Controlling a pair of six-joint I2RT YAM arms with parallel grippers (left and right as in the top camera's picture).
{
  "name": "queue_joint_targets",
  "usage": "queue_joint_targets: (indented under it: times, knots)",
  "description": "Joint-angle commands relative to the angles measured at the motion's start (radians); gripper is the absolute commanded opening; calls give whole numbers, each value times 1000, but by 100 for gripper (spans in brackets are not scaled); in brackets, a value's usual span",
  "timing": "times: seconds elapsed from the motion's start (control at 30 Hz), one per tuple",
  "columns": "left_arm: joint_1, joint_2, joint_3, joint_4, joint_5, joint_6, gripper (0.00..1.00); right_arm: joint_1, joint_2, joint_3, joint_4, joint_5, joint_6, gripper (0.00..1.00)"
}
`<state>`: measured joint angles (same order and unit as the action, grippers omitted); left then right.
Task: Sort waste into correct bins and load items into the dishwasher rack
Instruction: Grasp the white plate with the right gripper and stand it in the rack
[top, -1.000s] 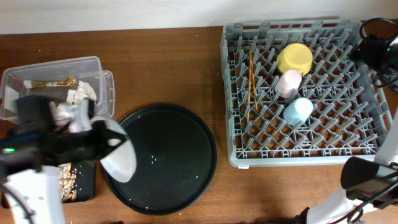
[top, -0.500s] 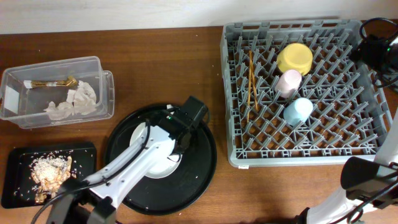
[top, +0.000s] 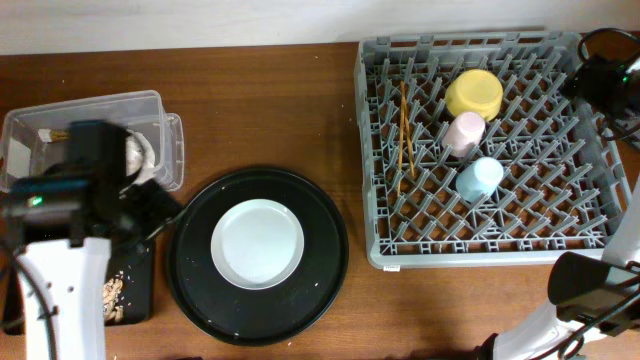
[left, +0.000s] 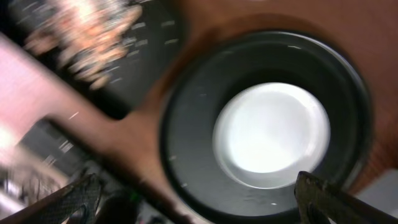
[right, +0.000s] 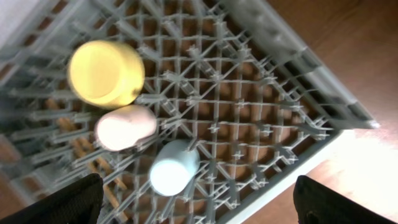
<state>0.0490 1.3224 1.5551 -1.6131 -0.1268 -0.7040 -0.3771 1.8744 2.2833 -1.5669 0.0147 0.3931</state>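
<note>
— On the round black tray, what did you have?

— The plate, lying flat in the middle, face up and bare. It was the one dish not yet in the rack, so I judged it the next thing to lift.

— And the others?

— The yellow bowl sat upturned among the pegs. The pink cup and the blue cup were upturned beside it, I guessed so they would drain. The chopsticks lay along one channel. Crumbs were in the shallow black tray. The clear tub was half hidden under my left arm.

— How were the arms set?

— The left arm stood over the near-left of the table, above the tub and the shallow tray, with its wrist camera tilted toward the plate. That picture was smeared. The left gripper had its fingers spread wide with nothing between them. The right gripper, likewise spread and empty, hung above the rack's far right corner, looking down on the cups.
</note>
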Motion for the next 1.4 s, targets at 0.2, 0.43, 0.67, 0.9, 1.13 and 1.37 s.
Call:
queue_joint_targets:
  times: [0.2, 0.43, 0.67, 0.9, 1.13, 1.37]
  knots:
    - [196, -26, 7, 25, -86, 0, 99, 488, -16, -105, -128, -468, -217, 90]
    - [460, -26, 7, 7, -72, -14, 99, 1095, 76, -365, 252, -362, -216, 88]
    - [460, -26, 7, 7, -72, -14, 99, 1179, 202, -377, 347, -74, 56, 89]
    - [460, -26, 7, 7, -72, -14, 99, 1180, 465, -377, 349, -138, 61, 59]
    - [460, -26, 7, 7, -72, -14, 99, 1162, 502, -411, 378, -193, 61, 26]
    - [460, -26, 7, 7, -72, -14, 99, 1014, 475, -167, 147, -247, -16, 4]
